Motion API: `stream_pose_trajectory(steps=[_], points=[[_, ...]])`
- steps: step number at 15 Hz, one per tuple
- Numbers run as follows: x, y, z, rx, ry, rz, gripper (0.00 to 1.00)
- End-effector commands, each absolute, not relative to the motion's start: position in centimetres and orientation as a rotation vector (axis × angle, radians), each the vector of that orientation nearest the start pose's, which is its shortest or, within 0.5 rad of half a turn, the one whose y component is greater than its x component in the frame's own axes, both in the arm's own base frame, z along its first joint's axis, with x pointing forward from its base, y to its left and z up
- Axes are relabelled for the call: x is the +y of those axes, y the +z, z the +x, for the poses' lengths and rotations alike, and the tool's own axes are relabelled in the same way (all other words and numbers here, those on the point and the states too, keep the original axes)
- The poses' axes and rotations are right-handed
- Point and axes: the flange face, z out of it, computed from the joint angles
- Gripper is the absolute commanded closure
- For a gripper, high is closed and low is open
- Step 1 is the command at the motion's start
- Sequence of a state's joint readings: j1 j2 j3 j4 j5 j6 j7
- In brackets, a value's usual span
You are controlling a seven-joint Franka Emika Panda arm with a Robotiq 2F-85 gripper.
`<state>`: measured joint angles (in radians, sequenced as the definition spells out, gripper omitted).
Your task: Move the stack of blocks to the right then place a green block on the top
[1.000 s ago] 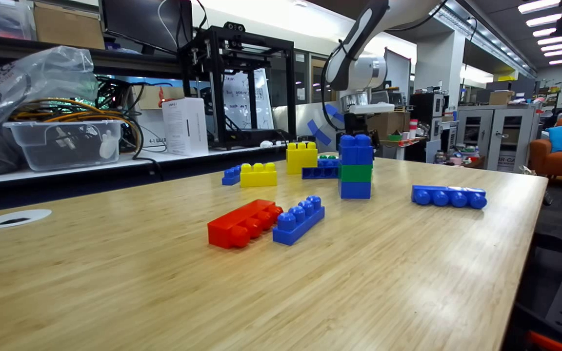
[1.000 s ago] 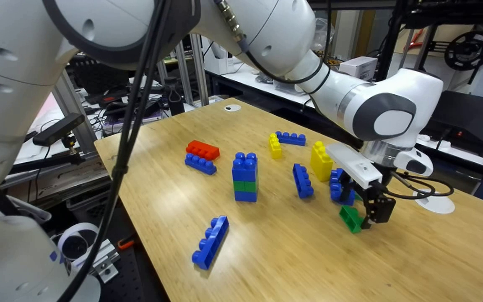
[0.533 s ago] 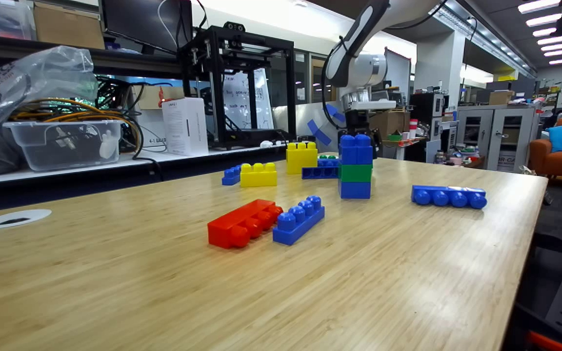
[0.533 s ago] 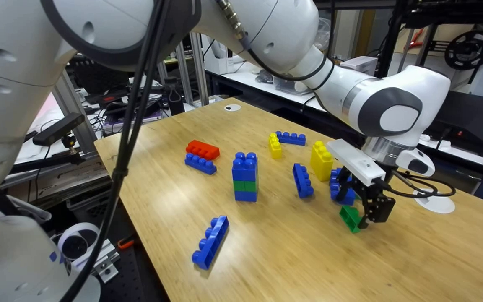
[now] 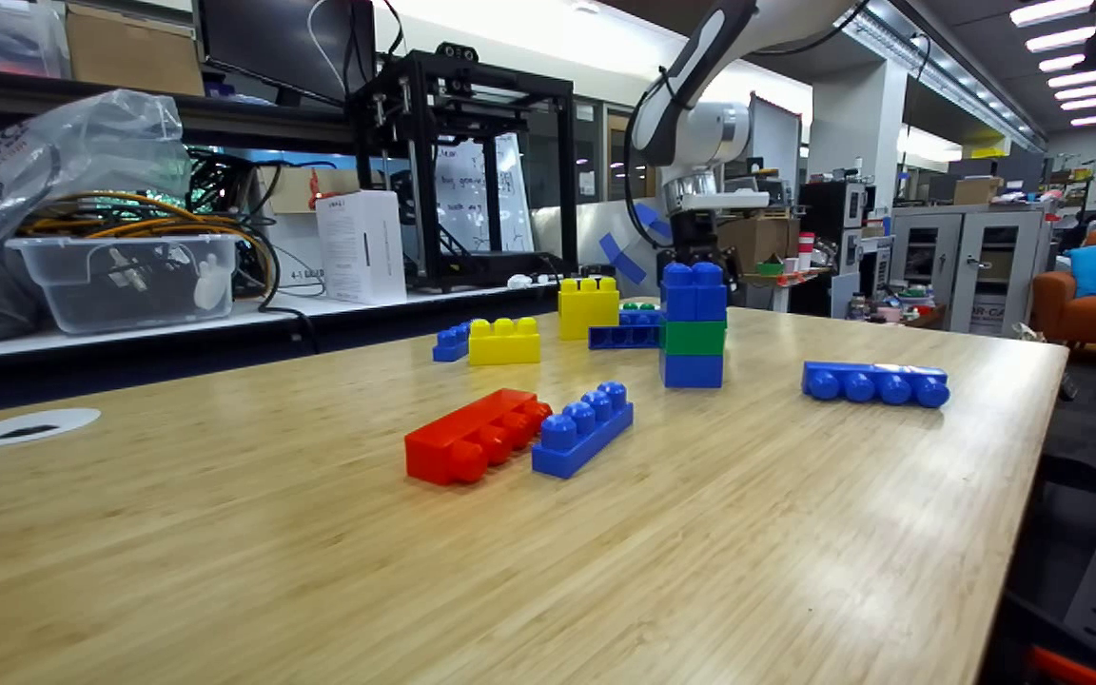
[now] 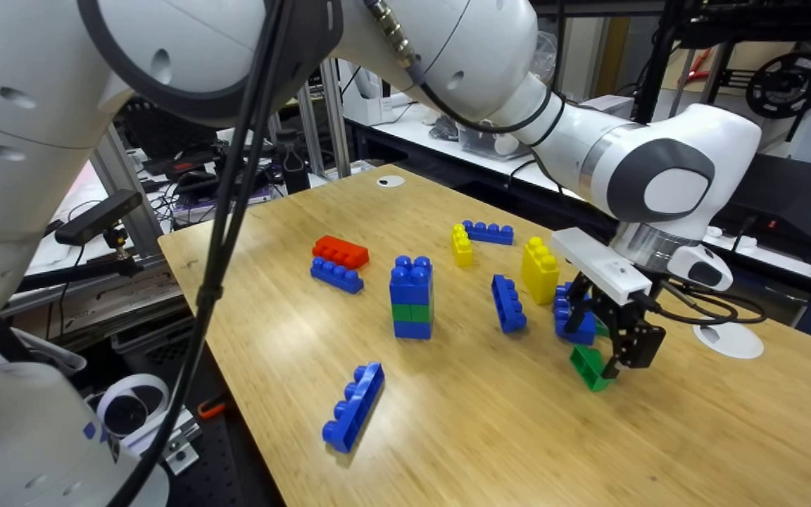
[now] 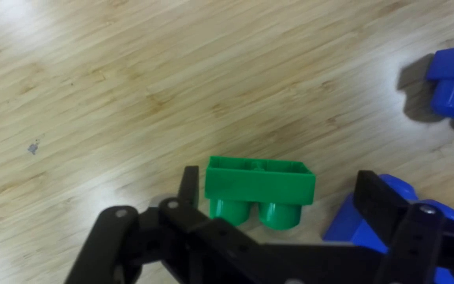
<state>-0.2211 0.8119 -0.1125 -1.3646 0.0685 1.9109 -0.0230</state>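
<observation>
In the wrist view, the black two-fingered tool (image 7: 276,178) has its fingers spread wide, one on each side of the small bright green studded plastic brick (image 7: 259,186), which lies on its side on the light wooden table (image 6: 490,429) with a gap at both ends. There, one finger overlaps a blue studded plastic brick (image 7: 354,225); I cannot tell whether they touch. In an exterior view, the upright tower of blue and green studded plastic bricks (image 6: 411,296) stands on the table, well apart from the tool.

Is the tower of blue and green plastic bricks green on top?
No, the blue and green tower is blue at its top.
</observation>
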Motion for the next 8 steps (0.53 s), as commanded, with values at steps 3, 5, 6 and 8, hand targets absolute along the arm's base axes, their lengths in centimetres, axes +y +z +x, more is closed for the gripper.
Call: stream_pose_trajectory(steps=[3,5,6,8], points=[[-21.62,21.39,68.20,0.461,0.440,-3.023,0.00],[-21.68,21.49,68.39,0.464,0.444,-3.021,0.00],[-21.76,21.54,68.51,0.475,0.441,-3.022,0.00],[-21.52,21.59,68.34,0.485,0.421,-3.053,0.00]])
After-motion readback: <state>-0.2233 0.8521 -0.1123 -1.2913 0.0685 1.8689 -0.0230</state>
